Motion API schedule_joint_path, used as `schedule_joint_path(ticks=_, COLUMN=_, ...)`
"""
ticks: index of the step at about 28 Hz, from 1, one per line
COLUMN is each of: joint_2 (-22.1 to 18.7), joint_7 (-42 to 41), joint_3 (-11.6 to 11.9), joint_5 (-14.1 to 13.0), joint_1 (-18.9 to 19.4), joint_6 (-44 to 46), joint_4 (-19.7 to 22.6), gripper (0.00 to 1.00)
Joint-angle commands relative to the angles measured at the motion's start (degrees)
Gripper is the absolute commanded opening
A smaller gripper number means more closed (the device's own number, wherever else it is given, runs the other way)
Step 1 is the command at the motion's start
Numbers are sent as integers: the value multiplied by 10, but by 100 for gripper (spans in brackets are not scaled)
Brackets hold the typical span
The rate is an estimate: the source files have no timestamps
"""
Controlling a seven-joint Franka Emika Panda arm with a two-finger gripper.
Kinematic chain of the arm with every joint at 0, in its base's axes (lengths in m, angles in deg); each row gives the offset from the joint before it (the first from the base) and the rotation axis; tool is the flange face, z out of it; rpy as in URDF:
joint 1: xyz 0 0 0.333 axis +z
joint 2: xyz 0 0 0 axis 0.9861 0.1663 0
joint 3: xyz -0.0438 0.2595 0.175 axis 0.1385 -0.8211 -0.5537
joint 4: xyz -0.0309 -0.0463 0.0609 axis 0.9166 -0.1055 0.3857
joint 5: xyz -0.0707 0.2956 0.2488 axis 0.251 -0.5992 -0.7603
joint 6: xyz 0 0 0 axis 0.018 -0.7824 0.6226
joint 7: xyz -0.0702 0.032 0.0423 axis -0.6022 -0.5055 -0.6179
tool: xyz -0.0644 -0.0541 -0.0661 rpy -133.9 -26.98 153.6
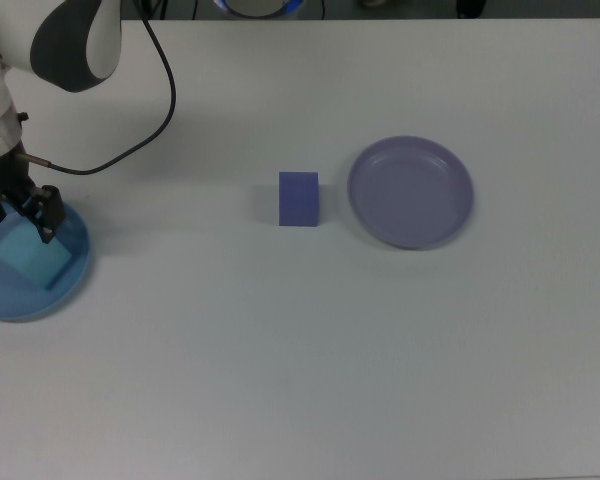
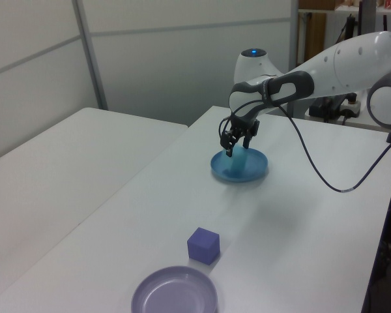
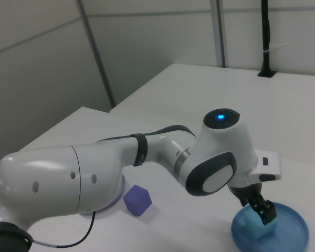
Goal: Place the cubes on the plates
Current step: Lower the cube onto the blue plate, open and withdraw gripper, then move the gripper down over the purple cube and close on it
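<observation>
While the cyan cube (image 1: pixel 28 254) lay on the light blue plate (image 1: pixel 68 285) beneath the spread, empty gripper (image 1: pixel 20 208), the indigo cube (image 1: pixel 299 199) sat just beside the lavender plate (image 1: pixel 410 192), seemingly light, rigid, best pinched across opposite flat faces.

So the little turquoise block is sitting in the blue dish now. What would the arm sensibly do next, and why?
Probably lift the pincer straight up and head toward the indigo blue-purple cube. The light turquoise cube already lies on the light blue round plate with the pincer open above it, while the indigo cube sits on the white table beside the lavender round plate, which holds nothing.
</observation>
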State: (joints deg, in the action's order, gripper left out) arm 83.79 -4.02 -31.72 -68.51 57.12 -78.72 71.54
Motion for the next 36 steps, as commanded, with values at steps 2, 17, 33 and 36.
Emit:
schedule_joint_path(ticks=2, joint_2=0, joint_7=-4, joint_3=0, joint_5=-11, joint_1=4, joint_6=-2, joint_4=-9, gripper=100)
schedule_joint_path(ticks=17, joint_2=-46, joint_7=-9, joint_3=-7, joint_5=-10, joint_1=34, joint_6=160, joint_4=-2, gripper=100)
schedule_joint_path(ticks=33, joint_2=-74, joint_7=52, joint_3=-6, joint_5=-3, joint_1=212, joint_6=305, joint_4=6, gripper=100)
schedule_joint_path(ticks=36, joint_2=-79, joint_7=69, joint_3=-6, joint_5=15, joint_1=257, joint_6=305, joint_4=36, gripper=100)
